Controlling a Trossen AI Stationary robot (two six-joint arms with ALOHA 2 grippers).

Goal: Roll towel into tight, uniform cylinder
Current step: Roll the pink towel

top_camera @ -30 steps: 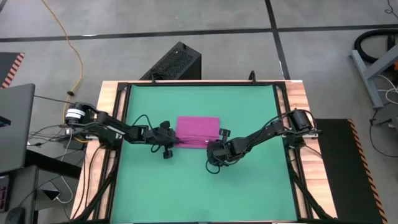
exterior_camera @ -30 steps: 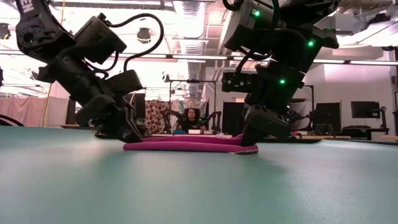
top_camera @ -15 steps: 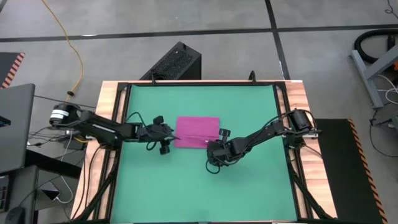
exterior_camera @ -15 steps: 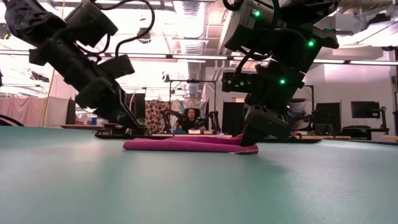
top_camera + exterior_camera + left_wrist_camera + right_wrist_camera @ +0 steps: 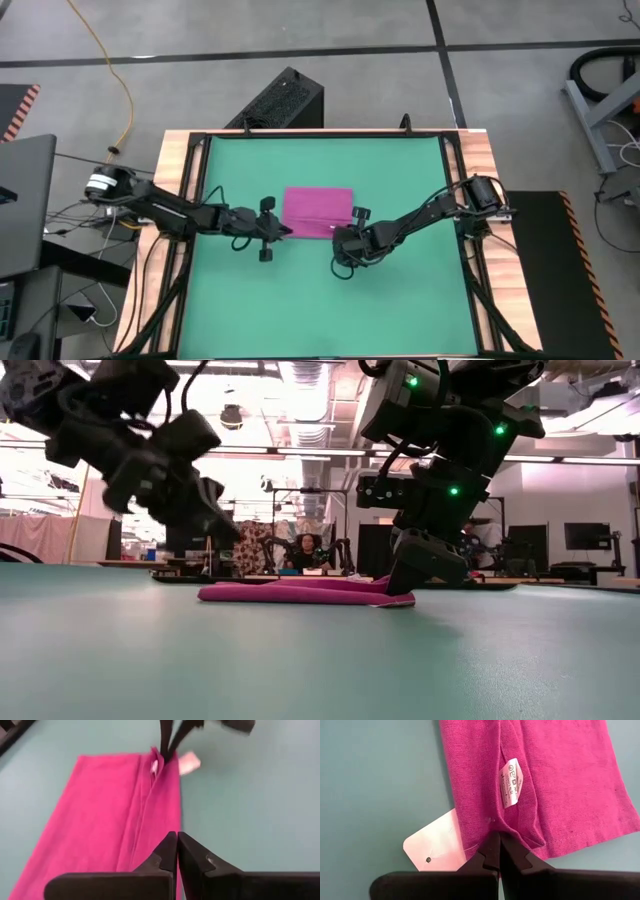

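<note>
The magenta towel lies folded flat on the green mat. A sewn white label sits on top of it, and a white card tag lies on the mat beside its right end. My right gripper is shut on the towel at that end. My left gripper is shut and holds nothing. It hangs above the mat just off the towel's left end, slanting down toward it. My right gripper pinches a raised fold of the towel between its two fingertips, at the near right corner beside the card tag. The fingers come slanting down from the table's right. That corner is lifted slightly; the other parts of the towel lie flat on the mat.
A black frame borders the mat. A black box stands beyond the far edge. In the low view a person sits in the room behind. Bare mat stretches toward the near edge.
My left gripper has come up off the towel's left end and now hangs clear above the mat, tipped closer to level. The towel has stayed flat where it was.
</note>
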